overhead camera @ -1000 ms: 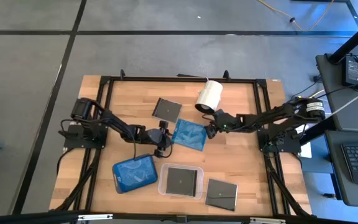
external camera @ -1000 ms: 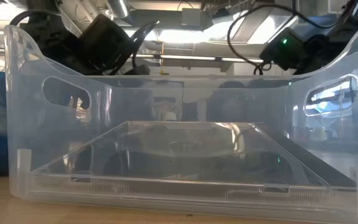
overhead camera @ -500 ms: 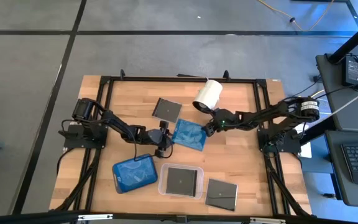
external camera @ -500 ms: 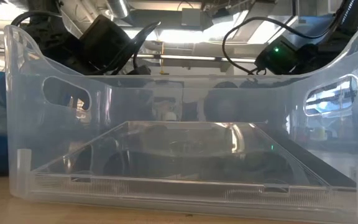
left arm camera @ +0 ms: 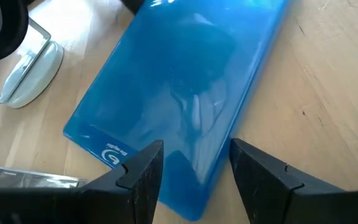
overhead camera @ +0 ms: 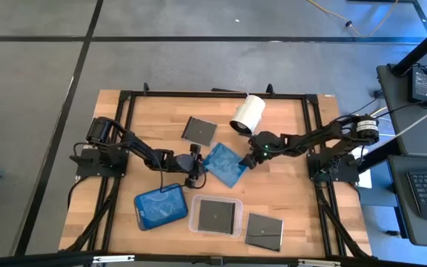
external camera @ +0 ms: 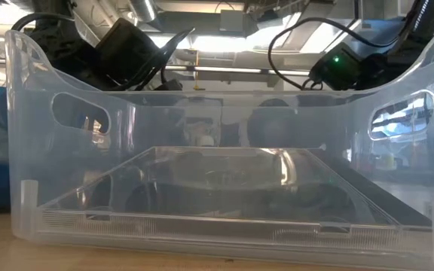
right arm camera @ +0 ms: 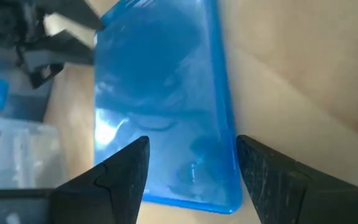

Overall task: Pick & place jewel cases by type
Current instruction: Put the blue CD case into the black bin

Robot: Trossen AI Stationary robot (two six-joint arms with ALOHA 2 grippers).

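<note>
Hands, left (overhead camera: 197, 169) and right (overhead camera: 249, 159), both spread open, flank opposite edges of the blue jewel case (overhead camera: 224, 164).

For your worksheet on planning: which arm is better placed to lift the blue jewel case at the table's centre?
Probably either: the blue jewel case lies between both open grippers, left gripper at one edge, right gripper at the opposite. Each wrist view shows it before open jaws.

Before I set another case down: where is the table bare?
Bare wood lies right of the right gripper, above the dark jewel case near the front edge, and in the far left corner beside the other dark case. Crowded: the middle around the blue jewel case and left gripper.
</note>
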